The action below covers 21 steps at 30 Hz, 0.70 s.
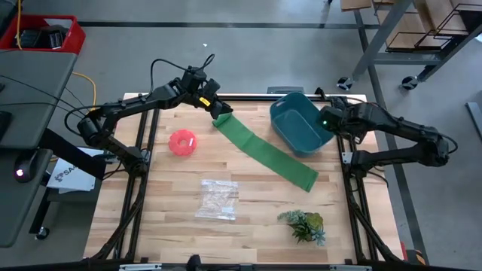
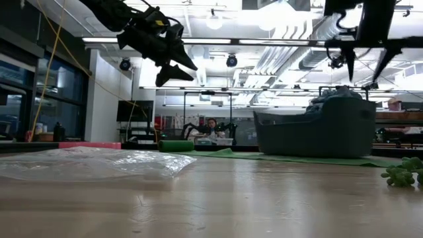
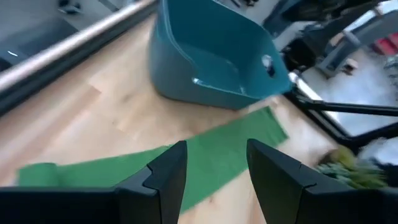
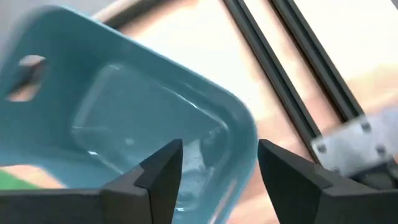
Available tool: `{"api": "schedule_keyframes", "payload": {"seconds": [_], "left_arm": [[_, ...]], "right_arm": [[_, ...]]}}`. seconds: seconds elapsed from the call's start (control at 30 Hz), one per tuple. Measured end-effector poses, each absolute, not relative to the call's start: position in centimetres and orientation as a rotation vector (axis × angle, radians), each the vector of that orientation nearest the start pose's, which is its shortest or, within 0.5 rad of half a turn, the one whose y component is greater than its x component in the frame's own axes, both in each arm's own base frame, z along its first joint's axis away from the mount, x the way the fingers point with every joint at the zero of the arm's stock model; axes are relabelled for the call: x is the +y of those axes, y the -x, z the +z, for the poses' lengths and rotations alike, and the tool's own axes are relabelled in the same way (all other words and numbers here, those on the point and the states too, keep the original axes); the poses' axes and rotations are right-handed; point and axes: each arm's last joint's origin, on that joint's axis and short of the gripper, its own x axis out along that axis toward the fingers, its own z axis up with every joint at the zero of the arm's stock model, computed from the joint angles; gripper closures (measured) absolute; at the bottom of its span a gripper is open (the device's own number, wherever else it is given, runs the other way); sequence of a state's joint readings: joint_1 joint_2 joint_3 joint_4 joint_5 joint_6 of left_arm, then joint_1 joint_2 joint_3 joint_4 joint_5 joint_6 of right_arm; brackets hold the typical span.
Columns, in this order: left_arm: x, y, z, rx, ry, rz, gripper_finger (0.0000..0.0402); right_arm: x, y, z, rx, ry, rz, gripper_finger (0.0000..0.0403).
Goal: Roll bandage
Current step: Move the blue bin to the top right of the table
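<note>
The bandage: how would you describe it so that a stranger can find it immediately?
On the wooden table, look beside the teal tub. The bandage is the long flat green strip lying diagonally in front of it; unlike the leafy plant sprig, it is smooth fabric.

Bandage (image 1: 265, 153) lies diagonally mid-table; tub (image 1: 300, 123) right of it, bag (image 1: 218, 199) in front.

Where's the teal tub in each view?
High view: teal tub at the table's far right, by the right gripper.
Low view: dark bulk right of centre.
Left wrist: upper middle.
Right wrist: fills the left.
Shared landmark: green bandage.
</note>
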<state>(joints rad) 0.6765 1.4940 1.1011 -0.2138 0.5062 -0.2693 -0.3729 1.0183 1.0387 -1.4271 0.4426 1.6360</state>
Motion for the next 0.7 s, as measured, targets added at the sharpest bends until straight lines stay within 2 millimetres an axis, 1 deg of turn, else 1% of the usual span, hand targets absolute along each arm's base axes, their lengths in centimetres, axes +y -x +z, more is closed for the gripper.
{"api": "schedule_keyframes", "payload": {"seconds": [0.13,0.23,0.3,0.37,0.43,0.47,0.5,0.53,0.57,0.63,0.7], "left_arm": [[20.3,-25.6,27.5,0.48,0.558,0.317,0.0238],[20.7,-25.2,27.3,0.509,0.505,0.36,0.0239],[20.7,-25.0,26.9,0.555,0.454,0.377,0.0242],[20.6,-25.1,26.2,0.612,0.415,0.356,0.0258],[20.5,-25.4,24.8,0.692,0.403,0.331,0.0292],[20.5,-25.7,24.1,0.723,0.404,0.318,0.0315],[20.5,-26.0,23.3,0.756,0.413,0.306,0.0343],[20.5,-26.4,22.4,0.79,0.431,0.294,0.037],[20.5,-26.7,21.5,0.815,0.45,0.284,0.0385],[20.5,-27.4,19.9,0.857,0.483,0.275,0.0389],[20.3,-28.0,18.5,0.894,0.508,0.267,0.0393]], "right_arm": [[-6.3,-12.0,33.0,0.446,-1.084,-1.582,0.0197],[-6.3,-11.6,35.4,0.388,-1.002,-1.533,0.0202],[-6.3,-11.7,36.6,0.404,-0.968,-1.472,0.0217],[-6.3,-12.3,37.3,0.457,-0.946,-1.357,0.0251],[-6.1,-13.4,37.2,0.523,-0.939,-1.226,0.0308],[-6.0,-14.1,36.9,0.555,-0.948,-1.166,0.0344],[-5.7,-14.9,36.4,0.592,-0.953,-1.111,0.0372],[-5.5,-15.7,35.8,0.628,-0.963,-1.063,0.0385],[-5.1,-16.6,35.1,0.664,-0.981,-1.018,0.0387],[-4.1,-18.1,33.3,0.753,-1.026,-0.938,0.0393],[-2.7,-19.5,31.4,0.84,-1.062,-0.861,0.04]]}}
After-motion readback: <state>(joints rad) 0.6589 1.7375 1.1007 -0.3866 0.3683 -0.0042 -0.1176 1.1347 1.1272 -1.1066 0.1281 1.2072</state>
